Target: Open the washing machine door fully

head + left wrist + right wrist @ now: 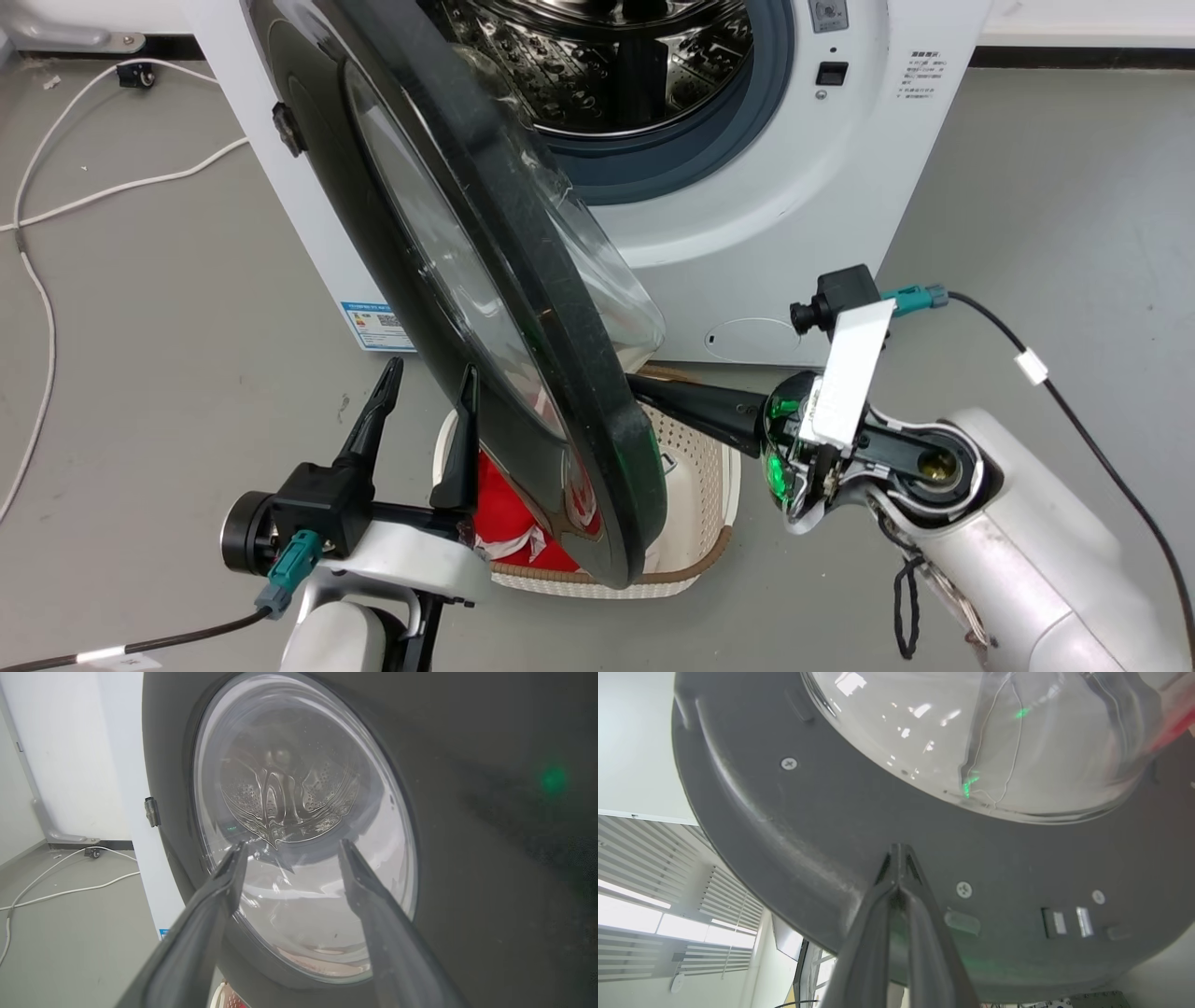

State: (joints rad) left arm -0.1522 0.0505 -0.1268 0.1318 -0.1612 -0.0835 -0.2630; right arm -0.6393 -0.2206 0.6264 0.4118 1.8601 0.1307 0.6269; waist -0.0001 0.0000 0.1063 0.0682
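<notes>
Washing machine [840,187] sits at top centre of the head view, white front facing me. Steel drum [607,65] is exposed, with the grey rubber seal [719,140] ringing it. Blue sticker [378,327] is low on the front at left, the round flap [752,338] low at right.

Washing machine door [485,280] stands swung out from the left side of the machine, partway open. Seen nearly edge-on, it runs as a dark band from upper left down to lower centre. The glass bowl bulges toward the drum side.

My left end effector [430,369] is at lower left, on the door's outer face. Its fingers are spread apart with nothing between them. In the left wrist view the two tips [240,851] frame the lower half of the glass, and I cannot tell whether they touch it.

My right end effector [644,385] reaches in from lower right, on the door's inner side. Its tip passes behind the door rim. In the right wrist view its fingers [896,858] are pinched together, gripping nothing. The tips lie against the grey inner panel just below the bowl.

A cream laundry basket [695,495] sits on the floor [140,373] below the door's lower edge, with red cloth [504,523] inside. A white cable [56,187] trails along the left of the frame.
</notes>
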